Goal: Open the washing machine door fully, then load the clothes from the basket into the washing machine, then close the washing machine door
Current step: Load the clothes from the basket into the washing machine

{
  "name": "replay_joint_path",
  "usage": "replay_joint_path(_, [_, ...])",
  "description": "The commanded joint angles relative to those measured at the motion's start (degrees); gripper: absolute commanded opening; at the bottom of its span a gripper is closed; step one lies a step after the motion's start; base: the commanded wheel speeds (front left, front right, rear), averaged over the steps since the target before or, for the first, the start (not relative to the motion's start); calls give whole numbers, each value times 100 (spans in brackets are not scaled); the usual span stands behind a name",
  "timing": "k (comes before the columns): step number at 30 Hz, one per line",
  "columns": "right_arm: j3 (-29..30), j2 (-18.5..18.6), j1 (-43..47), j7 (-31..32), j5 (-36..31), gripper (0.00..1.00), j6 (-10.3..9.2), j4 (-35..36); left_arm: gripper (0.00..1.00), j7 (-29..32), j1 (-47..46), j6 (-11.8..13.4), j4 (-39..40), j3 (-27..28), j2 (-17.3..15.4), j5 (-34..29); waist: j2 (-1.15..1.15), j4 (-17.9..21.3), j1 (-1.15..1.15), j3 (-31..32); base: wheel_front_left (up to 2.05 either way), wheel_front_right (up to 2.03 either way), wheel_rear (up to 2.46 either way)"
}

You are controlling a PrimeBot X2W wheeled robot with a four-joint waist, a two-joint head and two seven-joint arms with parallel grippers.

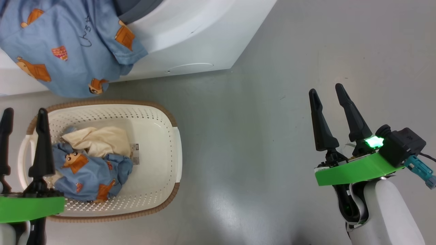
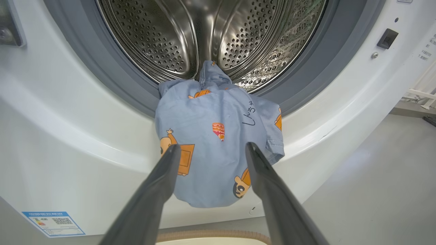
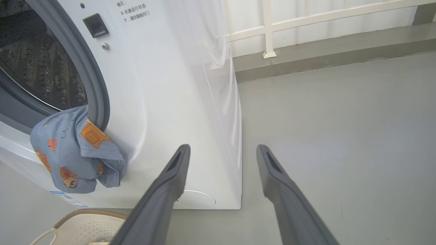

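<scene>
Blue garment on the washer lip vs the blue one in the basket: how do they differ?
The lip garment drapes out of the drum over the washing machine front, spread and hanging; the basket garment lies crumpled on the basket floor, against a cream cloth. Both: light blue, orange cartoon print.

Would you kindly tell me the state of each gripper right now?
Left gripper: open, jaws apart, holding nothing.
Right gripper: open, jaws apart, holding nothing.
</scene>
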State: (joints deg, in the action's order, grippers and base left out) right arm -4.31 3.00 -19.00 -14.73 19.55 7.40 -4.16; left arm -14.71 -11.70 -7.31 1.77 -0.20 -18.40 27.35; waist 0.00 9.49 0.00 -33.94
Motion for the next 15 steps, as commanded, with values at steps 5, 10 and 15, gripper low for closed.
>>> replay_joint_path(5, [-113,-13,129,-27,-59,100,9,98,100,-29,42,-16,9,92,-217,2,0,13,0,8,0,0,0])
replay_joint_path(10, [-132,-13,119,-27,-37,100,9,81,100,-29,-51,-17,-170,-14,-260,80,0,18,0,4,0,0,0])
replay_joint_path(15, [-175,-13,82,-27,2,100,9,67,100,-29,-241,-17,-462,-238,-387,160,0,64,0,-27,0,0,0])
